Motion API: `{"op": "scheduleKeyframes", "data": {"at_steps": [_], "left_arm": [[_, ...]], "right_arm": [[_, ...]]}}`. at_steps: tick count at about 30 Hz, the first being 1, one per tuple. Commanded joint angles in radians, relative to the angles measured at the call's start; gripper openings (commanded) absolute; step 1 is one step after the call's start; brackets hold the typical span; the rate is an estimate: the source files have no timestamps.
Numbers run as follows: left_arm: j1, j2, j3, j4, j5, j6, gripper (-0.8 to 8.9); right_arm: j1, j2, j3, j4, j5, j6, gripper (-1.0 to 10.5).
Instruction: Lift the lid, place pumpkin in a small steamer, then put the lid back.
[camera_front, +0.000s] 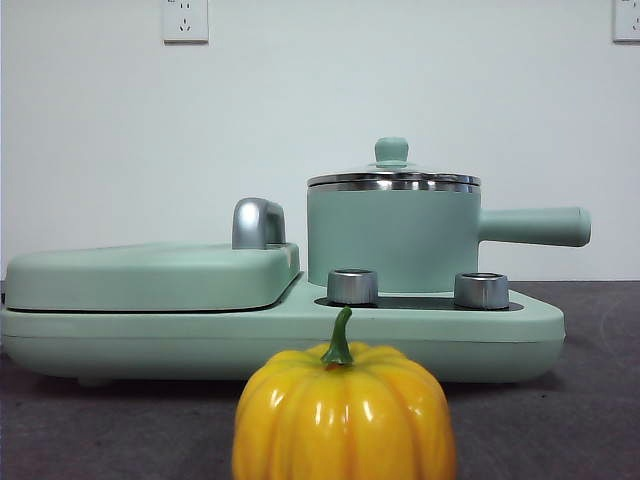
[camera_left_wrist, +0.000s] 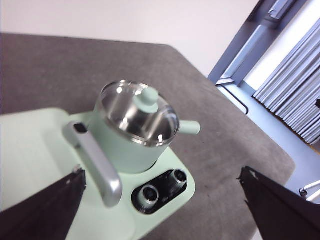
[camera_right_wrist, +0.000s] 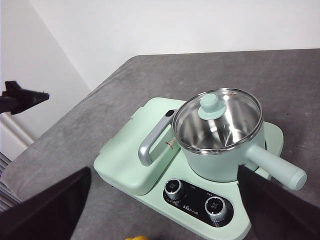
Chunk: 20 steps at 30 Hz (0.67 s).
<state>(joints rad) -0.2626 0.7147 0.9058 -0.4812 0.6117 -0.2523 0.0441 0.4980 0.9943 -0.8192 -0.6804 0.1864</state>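
On grey felt-like tabletop (camera_right_wrist: 125, 85), white wall behind: small steamer (camera_front: 392, 238), lid (camera_front: 393, 176) seated; pumpkin (camera_front: 343, 415) in front; panel print illegible. Left gripper (camera_left_wrist: 162, 210) and right gripper (camera_right_wrist: 165, 212) both spread, grasping nothing.

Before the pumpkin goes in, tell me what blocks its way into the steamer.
The lid blocks it: it sits shut on the steamer. The pumpkin stands on the table in front of the base. Both grippers hang open above, apart from everything.
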Motion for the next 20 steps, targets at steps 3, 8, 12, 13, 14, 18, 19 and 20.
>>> {"op": "scheduleKeyframes", "data": {"at_steps": [3,8,12,13,14,18,19,20], "left_arm": [[-0.045,0.109,0.08,0.062,0.007,0.005,4.92],[-0.109,0.276,0.192,0.056,0.006,0.032,4.9],[-0.17,0.418,0.299,0.052,-0.026,0.077,4.58],[-0.187,0.454,0.328,0.05,-0.04,0.089,4.49],[-0.201,0.488,0.354,0.048,-0.052,0.1,4.43],[-0.257,0.622,0.467,0.031,-0.105,0.148,4.4],[-0.271,0.654,0.494,0.024,-0.122,0.164,4.41],[-0.285,0.682,0.515,0.024,-0.14,0.178,4.41]], "right_arm": [[0.0,0.003,0.016,0.006,0.0,-0.011,4.7],[0.0,0.003,0.016,0.007,0.0,-0.011,4.7],[0.0,0.003,0.016,0.006,-0.001,-0.01,4.7],[0.0,0.003,0.016,0.006,-0.001,-0.01,4.7],[0.0,0.003,0.016,0.006,-0.001,-0.01,4.7],[0.0,0.003,0.016,0.006,-0.001,-0.01,4.7],[0.0,0.003,0.016,0.006,-0.001,-0.01,4.7],[0.0,0.003,0.016,0.007,-0.001,-0.01,4.7]]}}
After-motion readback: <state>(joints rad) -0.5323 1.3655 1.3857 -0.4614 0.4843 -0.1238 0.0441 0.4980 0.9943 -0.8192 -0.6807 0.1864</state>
